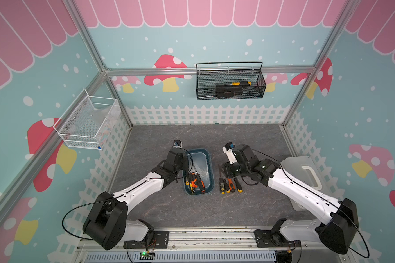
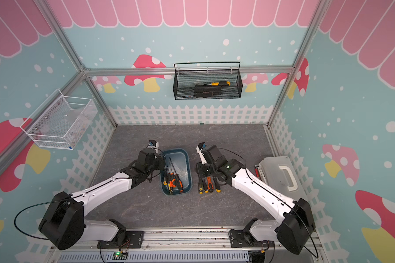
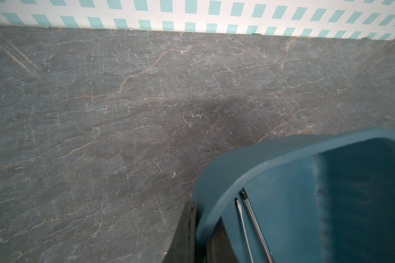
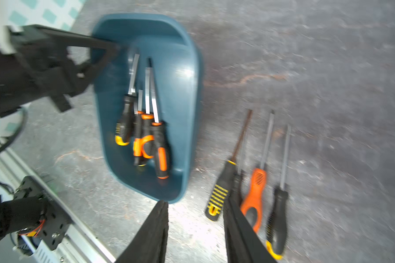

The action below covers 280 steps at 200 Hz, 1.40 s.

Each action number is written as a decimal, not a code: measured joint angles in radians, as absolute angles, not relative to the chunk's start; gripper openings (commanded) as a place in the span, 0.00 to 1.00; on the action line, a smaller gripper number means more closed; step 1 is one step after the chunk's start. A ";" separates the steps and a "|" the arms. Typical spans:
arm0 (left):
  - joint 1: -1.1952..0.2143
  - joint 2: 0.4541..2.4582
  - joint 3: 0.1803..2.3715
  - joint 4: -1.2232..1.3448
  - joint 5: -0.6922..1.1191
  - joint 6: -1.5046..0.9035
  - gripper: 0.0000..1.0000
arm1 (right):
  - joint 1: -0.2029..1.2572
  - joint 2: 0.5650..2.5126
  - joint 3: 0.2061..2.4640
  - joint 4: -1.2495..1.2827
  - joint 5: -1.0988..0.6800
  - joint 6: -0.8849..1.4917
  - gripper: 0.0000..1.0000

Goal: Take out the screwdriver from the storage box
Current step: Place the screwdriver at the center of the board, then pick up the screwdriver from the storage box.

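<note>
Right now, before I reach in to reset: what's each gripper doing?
Left gripper: shut on the storage box, clamping its wall.
Right gripper: open, holding nothing.

Dark teal storage box (image 1: 200,160), black-and-orange screwdrivers (image 1: 196,182), grey veined tabletop (image 1: 169,211), black mesh basket (image 1: 205,88), teal mushroom-print walls (image 1: 214,45)

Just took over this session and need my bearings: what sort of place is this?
Probably a staged robot test cell, not a real workshop: an aluminium frame carries printed mushroom wall panels, a black mesh basket hangs on it, and screwdrivers lie in a storage box.
</note>
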State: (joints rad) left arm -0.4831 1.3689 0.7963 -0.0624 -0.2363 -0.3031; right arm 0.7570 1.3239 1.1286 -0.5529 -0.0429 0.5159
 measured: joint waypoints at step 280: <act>-0.485 1.371 0.801 -0.070 -0.239 -0.303 0.00 | 0.892 1.813 1.298 -0.428 -0.033 0.509 0.43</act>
